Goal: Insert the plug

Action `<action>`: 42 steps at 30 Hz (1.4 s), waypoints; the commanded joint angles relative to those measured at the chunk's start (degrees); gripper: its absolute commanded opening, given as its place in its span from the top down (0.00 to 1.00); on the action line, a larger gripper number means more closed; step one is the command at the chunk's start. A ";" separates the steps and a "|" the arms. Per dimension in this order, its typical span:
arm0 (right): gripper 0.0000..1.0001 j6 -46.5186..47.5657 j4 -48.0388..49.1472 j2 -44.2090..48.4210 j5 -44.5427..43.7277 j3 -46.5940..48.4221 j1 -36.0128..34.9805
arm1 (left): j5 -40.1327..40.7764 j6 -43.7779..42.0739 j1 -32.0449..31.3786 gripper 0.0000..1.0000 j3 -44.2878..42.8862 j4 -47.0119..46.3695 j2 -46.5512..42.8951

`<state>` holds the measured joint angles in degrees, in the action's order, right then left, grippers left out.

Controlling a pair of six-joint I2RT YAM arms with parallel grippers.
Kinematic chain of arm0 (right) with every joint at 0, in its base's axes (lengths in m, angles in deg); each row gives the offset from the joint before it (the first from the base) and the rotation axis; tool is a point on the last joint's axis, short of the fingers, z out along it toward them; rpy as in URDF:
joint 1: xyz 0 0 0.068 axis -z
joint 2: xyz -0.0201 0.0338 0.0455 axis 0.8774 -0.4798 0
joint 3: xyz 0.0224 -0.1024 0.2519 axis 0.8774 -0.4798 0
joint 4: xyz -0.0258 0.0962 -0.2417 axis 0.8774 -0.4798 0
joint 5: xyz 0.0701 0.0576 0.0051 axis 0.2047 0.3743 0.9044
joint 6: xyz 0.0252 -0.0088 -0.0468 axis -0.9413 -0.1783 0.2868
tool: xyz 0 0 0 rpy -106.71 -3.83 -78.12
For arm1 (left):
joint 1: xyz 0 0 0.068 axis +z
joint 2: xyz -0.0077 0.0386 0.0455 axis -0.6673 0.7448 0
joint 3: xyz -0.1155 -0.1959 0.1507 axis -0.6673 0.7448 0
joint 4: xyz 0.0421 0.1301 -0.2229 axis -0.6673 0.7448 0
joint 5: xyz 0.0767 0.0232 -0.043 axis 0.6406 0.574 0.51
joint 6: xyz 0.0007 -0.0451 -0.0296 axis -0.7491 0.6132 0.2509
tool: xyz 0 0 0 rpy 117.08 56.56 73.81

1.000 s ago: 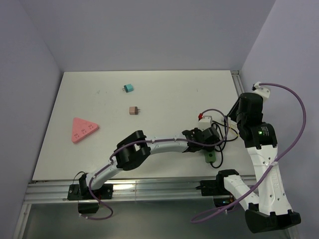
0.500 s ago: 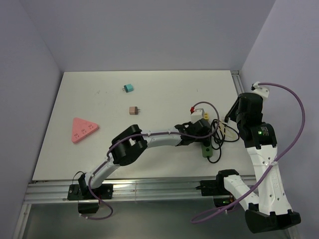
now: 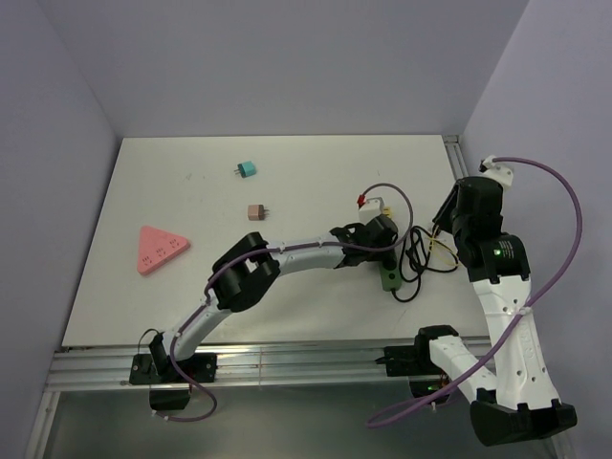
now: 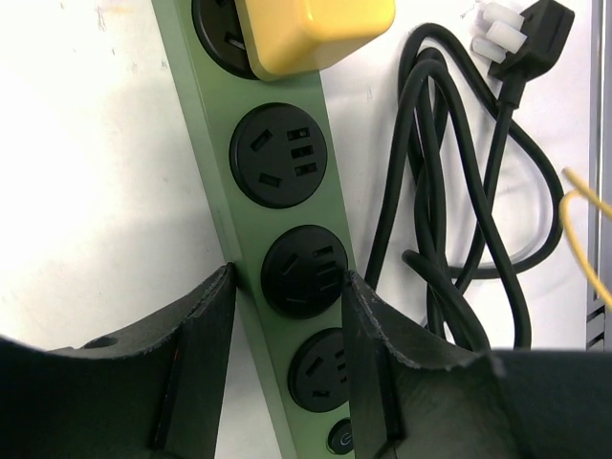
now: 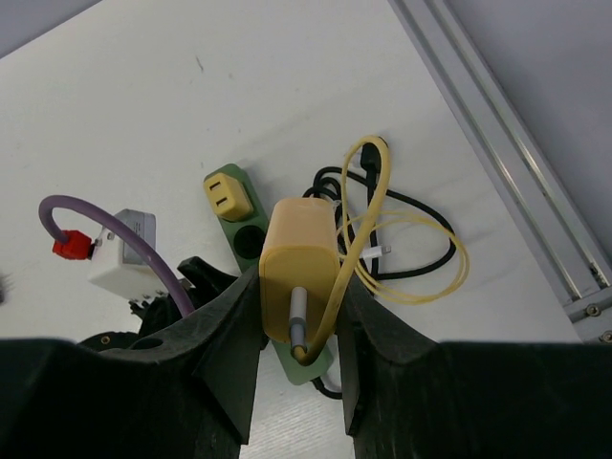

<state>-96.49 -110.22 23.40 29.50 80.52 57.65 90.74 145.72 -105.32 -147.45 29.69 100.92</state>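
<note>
Your right claw pinched the yellow charger above the green power strip. Your left claw apparently clamped the strip's sides. Risk: the trailing yellow cable could snag, or a sliding strip could misalign the free socket.

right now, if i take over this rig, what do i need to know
Left gripper: closed across the green power strip, bracing it on the table.
Right gripper: shut on the yellow charger, held off the strip and not inserted.
Done: strip braced, charger grasped. Another yellow plug already fills the end socket.
Left: push the charger into a free socket.
</note>
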 commanded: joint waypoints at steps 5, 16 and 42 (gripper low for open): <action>1.00 2.92 5.49 -0.31 6.55 -1.31 0.43 | 6.31 -7.48 9.06 1.00 5.33 0.18 0.69; 1.00 3.54 7.60 -2.78 8.24 -2.10 0.43 | 0.77 -12.49 8.97 0.20 17.98 -8.53 -10.56; 1.00 11.54 17.88 -19.38 24.41 -7.98 0.43 | -13.03 -9.60 6.07 0.16 52.78 -16.27 -61.17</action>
<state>-87.44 -96.77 5.06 52.49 73.05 57.84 79.76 135.07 -99.27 -97.85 15.35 46.28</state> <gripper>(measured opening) 0.394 0.843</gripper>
